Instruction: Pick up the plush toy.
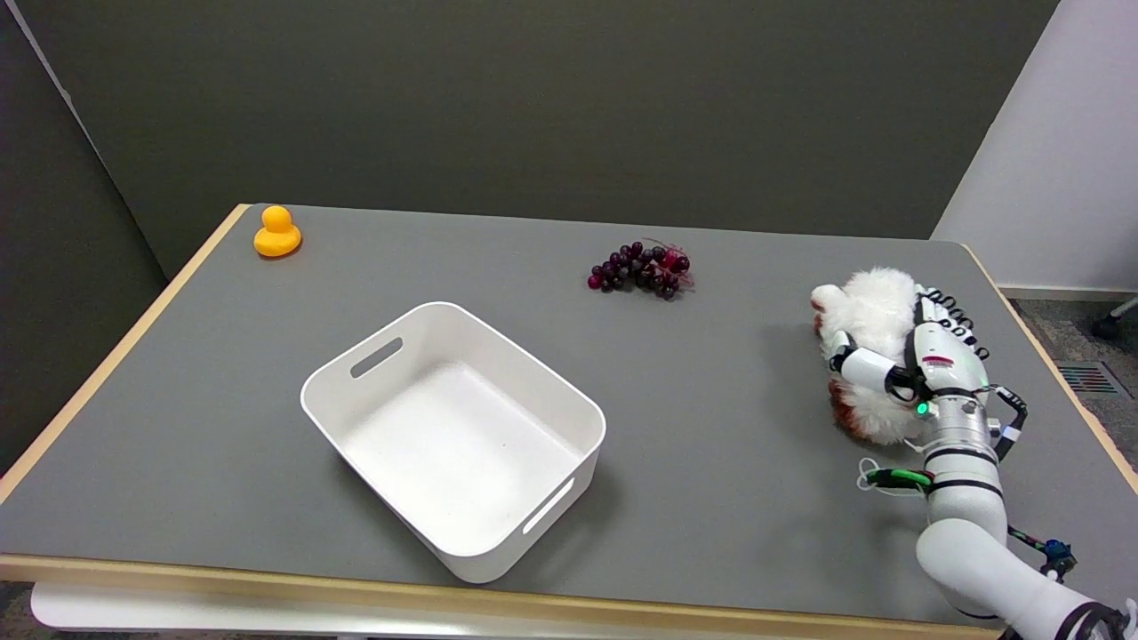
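Plush toy (876, 316), white with reddish patches, lies far to the right of the white bin (455, 434) on the grey worktop (756, 462), the right hand (925, 360) clasped around it. Beyond the bin sit purple grapes (642, 269) and an orange duck (276, 233).

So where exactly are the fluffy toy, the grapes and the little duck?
Fluffy white-and-brown plush toy (867, 311): head view, white fur.
Dark purple grape bunch (642, 269): head view, middle of the cluster.
Small orange rubber duck (276, 236): head view, its body.
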You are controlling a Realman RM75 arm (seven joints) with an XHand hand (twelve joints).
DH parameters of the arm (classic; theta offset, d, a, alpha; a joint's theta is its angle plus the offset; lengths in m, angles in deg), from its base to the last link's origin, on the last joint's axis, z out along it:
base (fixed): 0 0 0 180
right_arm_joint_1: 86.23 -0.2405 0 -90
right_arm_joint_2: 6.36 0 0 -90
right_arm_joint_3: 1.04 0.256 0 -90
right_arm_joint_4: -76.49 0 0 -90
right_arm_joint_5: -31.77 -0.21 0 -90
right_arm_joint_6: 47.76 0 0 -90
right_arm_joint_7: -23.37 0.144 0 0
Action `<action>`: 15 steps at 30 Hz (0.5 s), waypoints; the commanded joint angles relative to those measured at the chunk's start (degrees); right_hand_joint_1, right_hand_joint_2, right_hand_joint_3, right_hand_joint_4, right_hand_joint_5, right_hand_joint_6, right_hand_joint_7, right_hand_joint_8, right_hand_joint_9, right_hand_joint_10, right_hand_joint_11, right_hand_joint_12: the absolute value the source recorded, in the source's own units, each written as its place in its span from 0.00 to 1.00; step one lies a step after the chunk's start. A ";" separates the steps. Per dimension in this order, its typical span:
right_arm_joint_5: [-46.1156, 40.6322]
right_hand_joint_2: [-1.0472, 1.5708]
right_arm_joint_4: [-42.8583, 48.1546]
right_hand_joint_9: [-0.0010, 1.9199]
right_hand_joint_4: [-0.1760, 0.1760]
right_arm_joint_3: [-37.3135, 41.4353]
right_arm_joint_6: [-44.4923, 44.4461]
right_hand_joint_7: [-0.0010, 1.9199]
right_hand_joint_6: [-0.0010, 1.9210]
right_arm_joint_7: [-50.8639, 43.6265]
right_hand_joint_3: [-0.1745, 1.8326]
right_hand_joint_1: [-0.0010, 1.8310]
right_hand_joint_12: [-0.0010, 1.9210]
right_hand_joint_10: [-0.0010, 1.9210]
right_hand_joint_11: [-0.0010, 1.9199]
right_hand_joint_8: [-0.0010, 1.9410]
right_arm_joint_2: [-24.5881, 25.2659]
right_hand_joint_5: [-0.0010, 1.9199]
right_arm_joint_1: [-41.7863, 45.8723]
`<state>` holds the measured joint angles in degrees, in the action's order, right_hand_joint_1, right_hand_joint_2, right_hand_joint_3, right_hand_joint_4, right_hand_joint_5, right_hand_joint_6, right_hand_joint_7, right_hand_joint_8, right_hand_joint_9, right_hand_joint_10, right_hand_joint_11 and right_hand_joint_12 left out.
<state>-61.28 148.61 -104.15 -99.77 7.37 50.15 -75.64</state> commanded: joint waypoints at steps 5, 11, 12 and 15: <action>4.86 0.93 -3.09 0.37 0.00 -1.24 -3.73 0.38 0.84 -8.85 0.07 0.62 1.00 0.75 0.27 0.84 2.12 0.20 -5.52; 11.83 0.88 -1.81 0.36 0.00 -0.26 -4.26 0.37 0.81 -6.73 0.14 0.72 1.00 0.87 0.30 0.78 1.93 0.23 -5.97; 12.92 0.85 -1.48 0.38 0.00 -0.07 -4.39 0.37 0.81 -5.88 0.19 0.72 1.00 0.87 0.32 0.76 1.86 0.24 -5.99; 17.73 0.85 0.46 0.38 0.00 0.83 -4.61 0.38 0.81 -2.32 0.21 0.73 1.00 0.87 0.35 0.76 1.61 0.24 -6.26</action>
<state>-57.55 146.86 -105.03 -101.57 1.90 51.25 -79.39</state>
